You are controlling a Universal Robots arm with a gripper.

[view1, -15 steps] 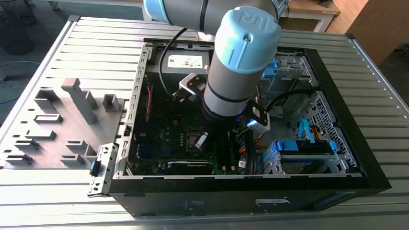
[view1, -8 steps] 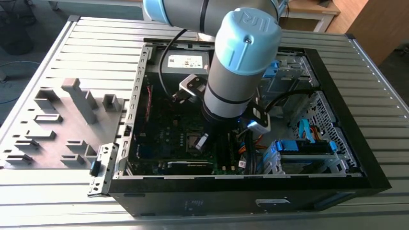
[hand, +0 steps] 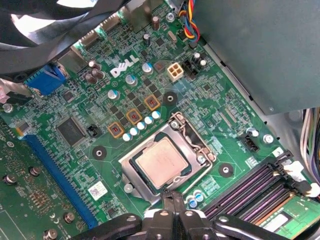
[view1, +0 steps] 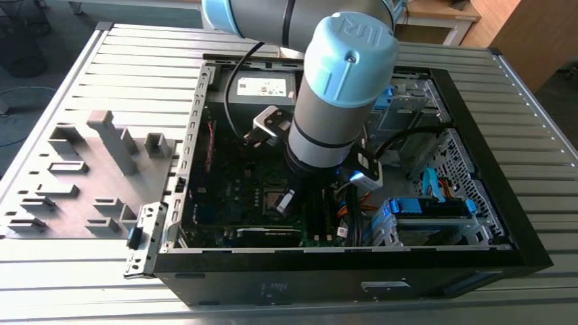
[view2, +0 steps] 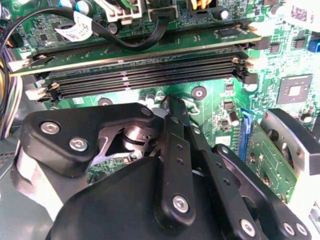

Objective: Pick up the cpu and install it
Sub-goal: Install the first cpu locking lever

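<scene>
The cpu (hand: 161, 161), a small square chip with a silver-grey top, lies flat in the motherboard socket (hand: 131, 176), with a metal frame around it. In the first wrist view my gripper (hand: 173, 199) hangs just beside the socket's edge, its thin black fingers pressed together with nothing between them. The second wrist view shows the same fingers (view2: 175, 125) meeting at a point above the green board near the memory slots (view2: 145, 75). In the exterior view the arm reaches down into the open computer case (view1: 181, 203), and the gripper (view1: 287, 201) is low over the motherboard's middle.
A grey fixture tray (view1: 81, 176) with plastic blocks lies on the slatted table at the exterior view's left. Inside the case are a power supply (hand: 260, 50), a black fan (hand: 50, 30), loose cables (view2: 125, 42), a blue card slot (hand: 55, 172) and a drive cage (view1: 434, 203).
</scene>
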